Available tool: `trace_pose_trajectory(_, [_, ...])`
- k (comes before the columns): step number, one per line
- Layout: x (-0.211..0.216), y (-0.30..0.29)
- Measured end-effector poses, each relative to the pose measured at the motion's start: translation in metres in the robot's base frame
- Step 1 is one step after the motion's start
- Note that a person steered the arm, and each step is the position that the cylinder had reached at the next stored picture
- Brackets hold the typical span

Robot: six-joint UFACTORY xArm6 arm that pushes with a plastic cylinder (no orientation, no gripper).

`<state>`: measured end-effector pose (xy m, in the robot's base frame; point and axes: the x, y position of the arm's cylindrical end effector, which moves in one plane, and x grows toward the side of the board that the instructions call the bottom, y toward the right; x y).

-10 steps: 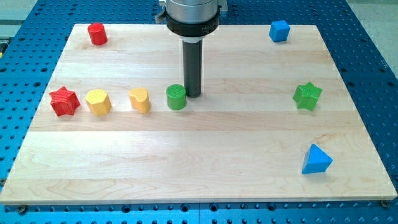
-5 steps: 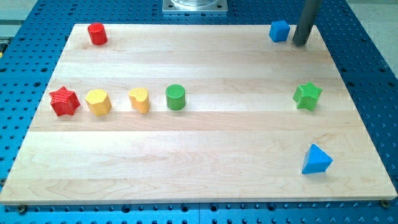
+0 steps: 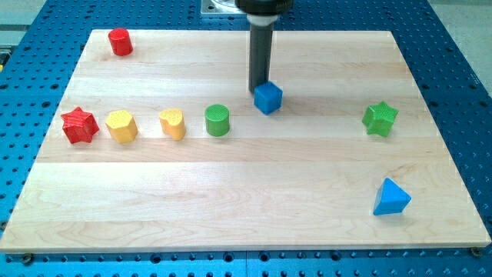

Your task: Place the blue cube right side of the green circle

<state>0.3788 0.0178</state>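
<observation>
Rod end effector, without jaws, so nothing is grasped or released: my tip (image 3: 259,90) stands at the upper-left edge of the blue cube (image 3: 267,98), apparently touching it, though the contact itself is partly hidden behind the cube. The rod (image 3: 260,54) is upright, descending from a dark collar at the view's top edge, with the metal mount just visible behind it.

Blue cube: on the wooden board (image 3: 246,200), slightly above the board's middle, to the right of the green cylinder (image 3: 217,120) and a little higher in the view; the two are near each other but apart, with bare wood between them.

Row at the view's left, running from left to right at about one height: red star (image 3: 79,125), yellow block (image 3: 121,125) of roughly hexagonal outline, yellow heart-shaped block (image 3: 173,123), then the green cylinder. Neighbours in this row stand close together without touching.

Other blocks: red cylinder (image 3: 119,41) near the board's upper-left corner; green star (image 3: 380,118) toward the right edge, well apart from the blue cube; blue triangular block (image 3: 390,198) near the lower-right corner.

Board: pale wood, lying on a blue perforated table (image 3: 461,92) that shows on all sides
</observation>
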Motion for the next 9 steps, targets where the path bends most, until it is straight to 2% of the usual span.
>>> trace_pose_trajectory(1, [0.023,0.01])
trace_pose_trajectory(3, [0.022,0.104])
trace_pose_trajectory(4, [0.038,0.107])
trace_pose_trajectory(6, [0.047,0.042])
trace_pose_trajectory(7, [0.078,0.088])
trace_pose_trajectory(8, [0.101,0.056])
trace_pose_trajectory(9, [0.096,0.026])
